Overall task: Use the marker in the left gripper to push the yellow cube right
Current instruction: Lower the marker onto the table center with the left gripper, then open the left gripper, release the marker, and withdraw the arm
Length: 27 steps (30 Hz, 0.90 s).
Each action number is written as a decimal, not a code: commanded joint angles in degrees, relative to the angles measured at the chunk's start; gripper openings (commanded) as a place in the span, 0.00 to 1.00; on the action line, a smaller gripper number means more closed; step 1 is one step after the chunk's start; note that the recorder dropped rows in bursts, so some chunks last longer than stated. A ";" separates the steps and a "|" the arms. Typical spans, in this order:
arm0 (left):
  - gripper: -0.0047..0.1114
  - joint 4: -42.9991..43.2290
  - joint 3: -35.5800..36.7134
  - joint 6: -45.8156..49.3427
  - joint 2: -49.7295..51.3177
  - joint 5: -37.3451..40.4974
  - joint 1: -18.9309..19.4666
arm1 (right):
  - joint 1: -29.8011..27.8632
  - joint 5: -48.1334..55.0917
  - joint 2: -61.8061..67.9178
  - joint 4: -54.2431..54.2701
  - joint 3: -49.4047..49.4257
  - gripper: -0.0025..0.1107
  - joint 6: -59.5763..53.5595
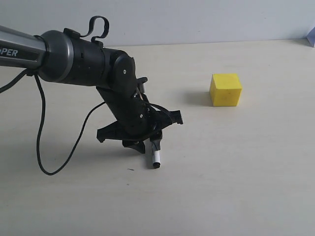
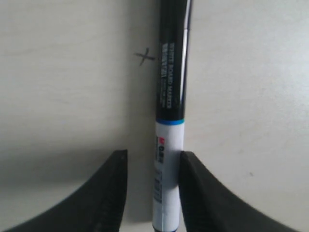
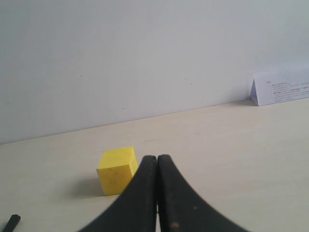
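Nearest in the exterior view, low and just left of centre, is the one marker. It lies flat on the pale table, its white end with a dark tip pointing toward the front. Just above it is the left gripper, the only gripper in this view, on a black arm that comes in from the upper left. One black cable loops down from that arm to the tabletop.

The left wrist view shows the two dark fingers spread wider than the marker. The white barrel touches one finger, and a strip of table shows between it and the other. Whether anything pinches it I cannot tell. The black half runs on up the frame past a thin blue band, and one small pen-drawn cross sits on the table beside it.

Farther back in the exterior view, right of centre and in the upper half, stands the single yellow cube. It rests flat on the table, well apart from the marker and up and to the right of it.

The right gripper shows only in its own wrist view, its two fingers pressed together with nothing between them. The cube sits just left of them in that frame.

Farthest back is a plain grey wall, with one white printed paper at the table's far edge.
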 commanded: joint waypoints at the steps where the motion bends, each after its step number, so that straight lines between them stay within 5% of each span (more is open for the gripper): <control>1: 0.36 -0.36 -0.49 0.48 -0.05 -0.05 -0.17 | -0.19 -0.54 -0.34 0.00 0.23 0.02 -0.27; 11: 0.35 -0.10 -0.49 4.56 -5.31 -0.33 -0.17 | -0.19 -0.54 -0.34 0.00 0.23 0.02 -0.27; 12: 0.33 0.76 -0.49 4.96 -5.92 -0.33 -0.17 | -0.19 -0.54 -0.34 0.00 0.23 0.02 -0.27; 14: 0.14 5.37 -0.49 4.96 -8.20 -1.25 -0.89 | -0.19 -0.54 -0.34 0.00 0.23 0.02 -0.27; 15: 0.05 9.44 0.66 4.96 -10.61 -3.77 -2.32 | -0.19 -0.54 -0.34 0.00 0.23 0.02 -0.27; 27: 0.04 15.44 26.61 11.39 -34.88 -42.75 -13.60 | -0.19 -0.54 -0.34 0.00 0.23 0.02 -0.27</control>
